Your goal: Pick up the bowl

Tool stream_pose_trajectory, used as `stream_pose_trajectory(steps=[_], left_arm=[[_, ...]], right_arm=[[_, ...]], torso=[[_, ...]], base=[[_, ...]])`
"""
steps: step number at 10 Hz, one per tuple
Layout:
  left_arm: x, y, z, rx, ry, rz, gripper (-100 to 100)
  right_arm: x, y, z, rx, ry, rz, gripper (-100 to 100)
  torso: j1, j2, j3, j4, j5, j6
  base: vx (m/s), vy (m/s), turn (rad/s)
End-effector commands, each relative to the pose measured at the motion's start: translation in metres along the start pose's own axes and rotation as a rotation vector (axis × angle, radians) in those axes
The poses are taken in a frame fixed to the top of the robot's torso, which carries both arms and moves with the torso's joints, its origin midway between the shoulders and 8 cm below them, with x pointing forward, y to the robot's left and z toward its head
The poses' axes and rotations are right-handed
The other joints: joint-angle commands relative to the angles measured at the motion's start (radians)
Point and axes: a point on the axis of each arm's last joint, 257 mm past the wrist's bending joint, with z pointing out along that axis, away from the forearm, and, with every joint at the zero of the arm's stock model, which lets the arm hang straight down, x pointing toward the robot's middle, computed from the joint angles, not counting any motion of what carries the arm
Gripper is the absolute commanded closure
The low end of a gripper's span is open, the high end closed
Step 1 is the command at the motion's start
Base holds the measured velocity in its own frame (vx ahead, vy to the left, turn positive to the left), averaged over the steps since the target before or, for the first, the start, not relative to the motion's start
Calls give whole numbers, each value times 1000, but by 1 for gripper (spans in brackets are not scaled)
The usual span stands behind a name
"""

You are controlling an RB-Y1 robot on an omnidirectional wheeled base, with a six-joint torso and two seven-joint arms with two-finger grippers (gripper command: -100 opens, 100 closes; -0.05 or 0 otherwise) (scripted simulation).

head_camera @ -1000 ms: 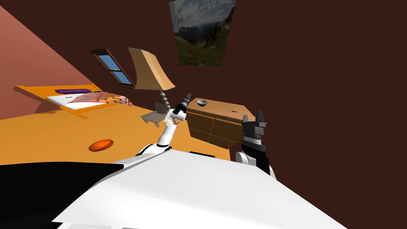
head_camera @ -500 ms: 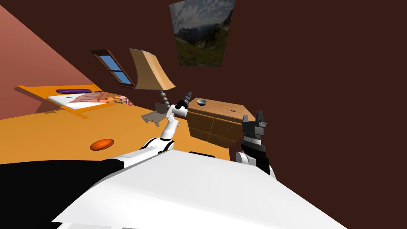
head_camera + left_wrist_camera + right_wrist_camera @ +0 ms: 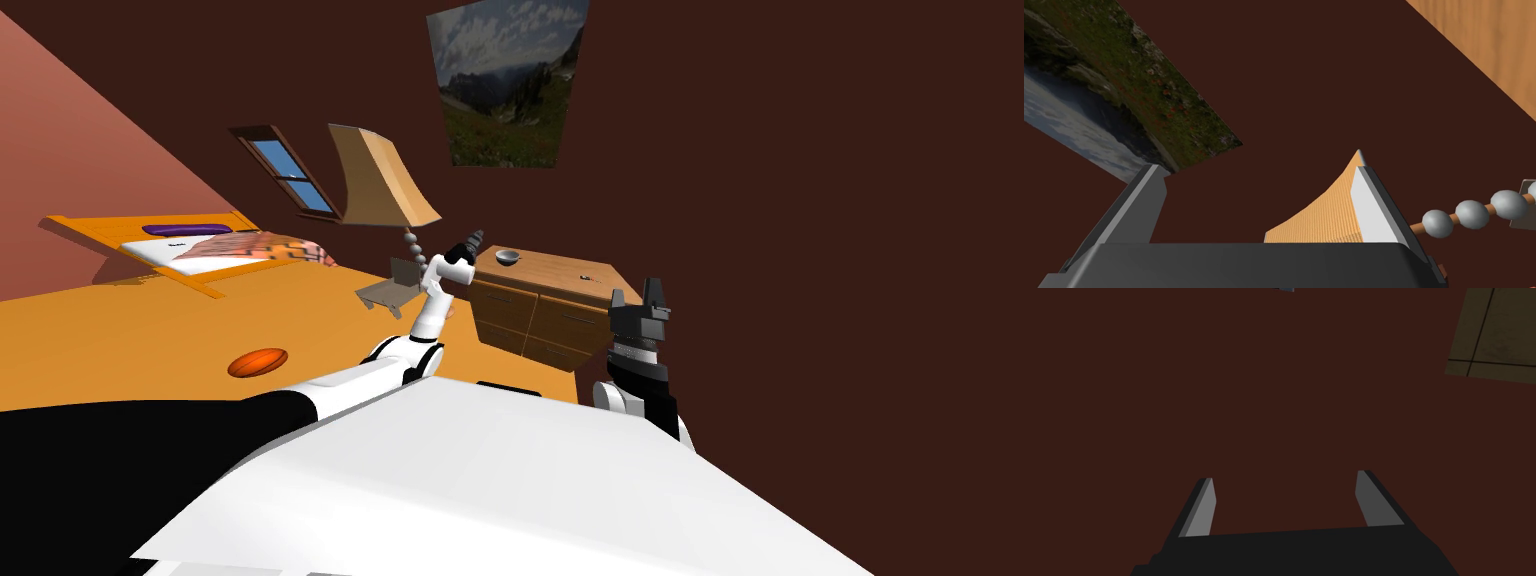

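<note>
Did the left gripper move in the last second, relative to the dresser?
Yes, slightly: the left gripper rose and edged toward the bowl on the dresser, jaws open.

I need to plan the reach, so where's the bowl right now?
In the head view the small grey bowl sits on top of the wooden dresser, near its left end, just right of the left tool and the lamp.

The bowl (image 3: pixel 508 257) looks glossy, perhaps metal; the dresser (image 3: pixel 552 276) shows wood grain.
</note>
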Motion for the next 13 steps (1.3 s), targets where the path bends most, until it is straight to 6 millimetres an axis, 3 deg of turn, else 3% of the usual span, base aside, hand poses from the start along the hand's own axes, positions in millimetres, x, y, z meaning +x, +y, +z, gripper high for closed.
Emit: stream_pose_trajectory(steps=[1,13], left_arm=[[-1,-5,6,-27,4,2,-100],[14,0,40,-291,79,-16,-100]], right_arm=[[0,0,0,0,0,0,0],[0,0,0,0,0,0,0]], torso=[[0,0,0,0,0,0],[1,-3,-2,-1,0,0]], base=[[-18,-18,1],[12,-8,4]])
